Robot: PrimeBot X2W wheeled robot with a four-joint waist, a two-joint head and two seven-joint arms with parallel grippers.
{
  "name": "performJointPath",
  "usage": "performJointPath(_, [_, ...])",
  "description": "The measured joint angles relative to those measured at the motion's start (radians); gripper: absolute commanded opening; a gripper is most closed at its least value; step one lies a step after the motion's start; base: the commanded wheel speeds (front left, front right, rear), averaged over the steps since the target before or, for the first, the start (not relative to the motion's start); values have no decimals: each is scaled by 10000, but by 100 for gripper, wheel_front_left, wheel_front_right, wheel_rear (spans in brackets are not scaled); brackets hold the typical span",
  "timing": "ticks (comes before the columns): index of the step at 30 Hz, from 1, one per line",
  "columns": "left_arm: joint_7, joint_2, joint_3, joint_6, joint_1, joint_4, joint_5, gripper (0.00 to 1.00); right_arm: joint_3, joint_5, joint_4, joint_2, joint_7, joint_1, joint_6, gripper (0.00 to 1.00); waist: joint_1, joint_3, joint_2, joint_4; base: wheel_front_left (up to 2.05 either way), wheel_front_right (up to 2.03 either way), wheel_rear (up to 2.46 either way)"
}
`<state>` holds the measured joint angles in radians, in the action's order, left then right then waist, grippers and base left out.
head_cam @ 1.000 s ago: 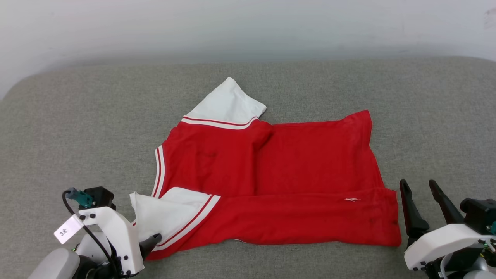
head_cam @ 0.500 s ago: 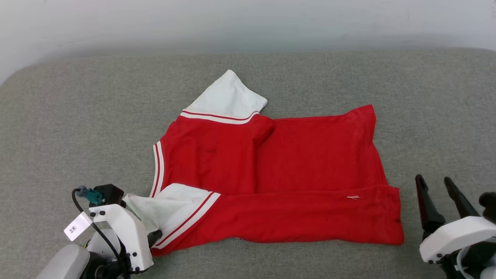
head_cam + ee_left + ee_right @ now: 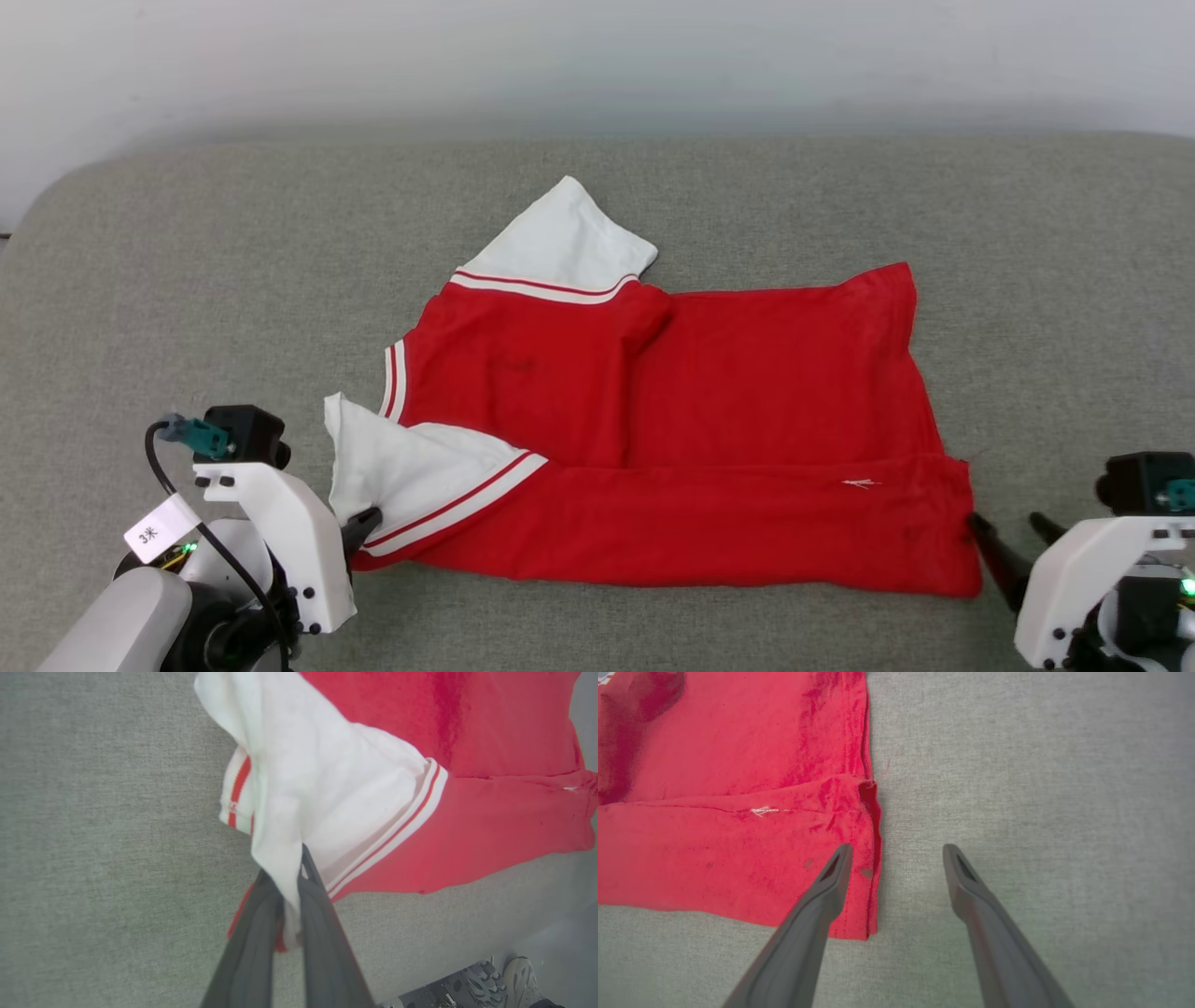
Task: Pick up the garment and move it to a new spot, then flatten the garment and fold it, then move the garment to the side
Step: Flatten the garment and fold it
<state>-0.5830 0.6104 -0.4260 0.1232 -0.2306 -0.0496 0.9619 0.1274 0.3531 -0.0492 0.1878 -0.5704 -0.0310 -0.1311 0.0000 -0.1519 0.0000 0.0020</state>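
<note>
The garment (image 3: 747, 401) lies mostly flat on the grey padded surface, red body spread out, its near long edge folded over in a band. One white sleeve (image 3: 560, 243) points away at the back. My left gripper (image 3: 364, 523) is shut on the near white sleeve (image 3: 327, 802), pinching its edge between both fingers (image 3: 317, 905) and raising it off the surface. My right gripper (image 3: 896, 851) is open at the garment's near right corner (image 3: 868, 877); one finger lies over the red hem, the other over bare grey fabric. In the head view the right gripper (image 3: 1008, 532) sits at that corner.
The grey padded surface (image 3: 187, 280) extends well beyond the garment on all sides, with a pale wall (image 3: 597, 56) behind it. In the left wrist view the surface's edge drops to the floor, where a shoe (image 3: 521, 975) stands.
My left gripper has shut on the near white sleeve and lifted it, so the sleeve stands up. My right gripper has come in to the garment's near right corner, still open.
</note>
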Motion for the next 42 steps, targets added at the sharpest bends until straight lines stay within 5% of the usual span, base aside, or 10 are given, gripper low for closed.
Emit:
performJointPath(12, [-21,8,17,130,17,407,13,0,-1252,424,-1028,67,-1007,-567,0,100,0,-696,0,134,0,0,0])
performJointPath(13, [-17,0,15,130,17,407,13,0,-1331,472,-1139,75,-1068,-639,2,49,0,-736,0,142,0,0,0])
performJointPath(14, [2,-10,13,132,16,405,12,0,-1398,518,-1216,121,-1135,-688,2,15,0,-765,0,153,0,0,0])
performJointPath(15, [13,-19,12,132,16,405,12,0,-1446,575,-1271,140,-1158,-725,4,0,0,-787,0,164,0,0,0])
performJointPath(29, [453,165,-61,140,981,581,-81,0,-1858,897,-1302,516,-884,-453,-2,0,0,220,0,84,0,0,0])
performJointPath(42, [303,811,127,970,3153,1638,295,0,-1939,1373,-499,617,-1358,1132,-2,0,-1,1661,0,14,0,0,0])
